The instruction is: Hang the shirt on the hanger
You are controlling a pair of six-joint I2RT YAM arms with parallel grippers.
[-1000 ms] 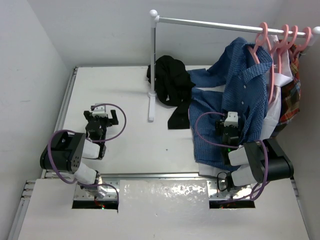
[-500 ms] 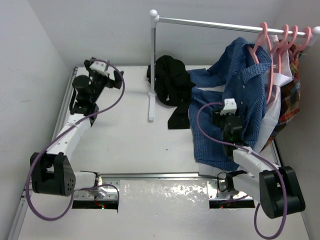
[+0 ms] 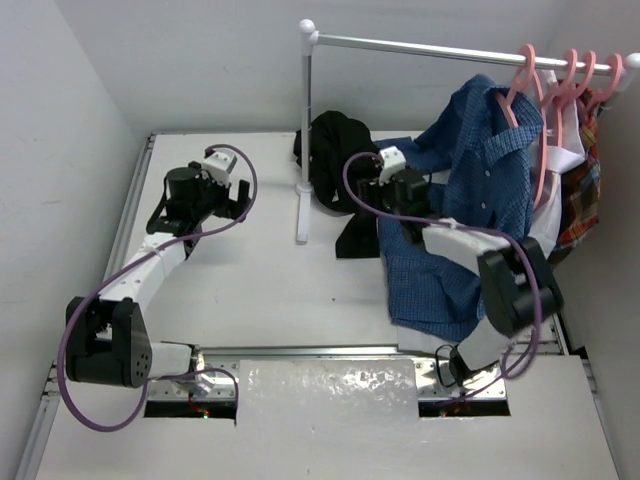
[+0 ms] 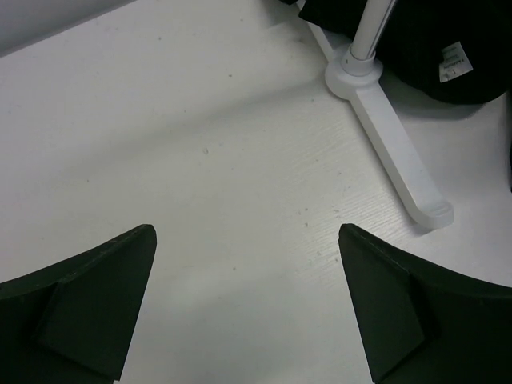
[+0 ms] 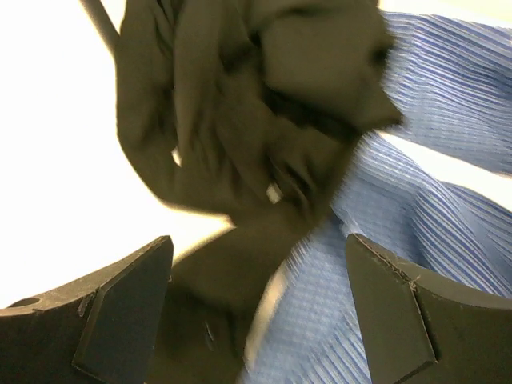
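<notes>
The black shirt (image 3: 338, 160) lies crumpled on the table behind the rack's post; its white label (image 4: 453, 60) shows in the left wrist view. Several pink hangers (image 3: 530, 95) hang at the rail's right end. My right gripper (image 3: 368, 190) hovers open at the shirt's right edge, and the black folds (image 5: 240, 112) fill the space ahead of its jaws (image 5: 258, 240), beside blue cloth. My left gripper (image 3: 238, 197) stands open over bare table left of the rack's foot, with nothing between its fingers (image 4: 246, 232).
A white clothes rack has its rail (image 3: 450, 47) across the back, and its foot (image 4: 392, 152) lies on the table. A blue button-up shirt (image 3: 470, 190) drapes from one hanger onto the table. A plaid garment (image 3: 585, 200) hangs at the far right.
My right gripper has swung left off the blue shirt to the black shirt. My left arm has come back from the far-left corner toward the rack's foot.
</notes>
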